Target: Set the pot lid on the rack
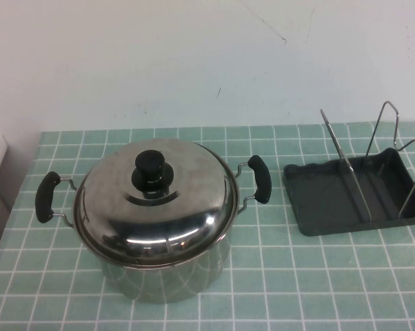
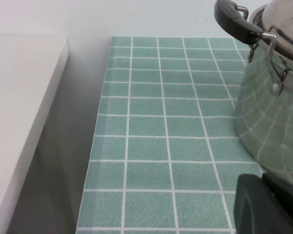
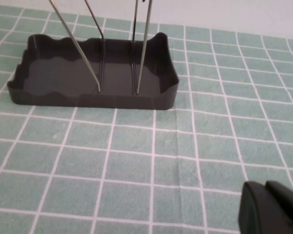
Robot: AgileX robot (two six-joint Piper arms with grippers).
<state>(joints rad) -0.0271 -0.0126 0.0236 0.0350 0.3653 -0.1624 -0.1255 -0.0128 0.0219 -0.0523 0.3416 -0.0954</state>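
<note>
The pot lid (image 1: 173, 217), shiny steel with a black knob (image 1: 150, 169), sits on the steel pot (image 1: 167, 279) at the left-middle of the table. Its rim also shows in the left wrist view (image 2: 283, 22), above the pot's wall (image 2: 268, 117). The rack (image 1: 331, 203), a dark grey tray with upright wire loops (image 1: 345, 165), stands empty to the right, also in the right wrist view (image 3: 88, 100). Neither gripper shows in the high view. My left gripper (image 2: 269, 204) is shut and empty, low beside the pot. My right gripper (image 3: 272, 208) is shut and empty, short of the rack.
The pot has two black side handles (image 1: 46, 196) (image 1: 260, 178). A white wall runs behind the green tiled table (image 1: 318, 276). A white ledge (image 2: 20, 122) and the table's left edge lie beside my left gripper.
</note>
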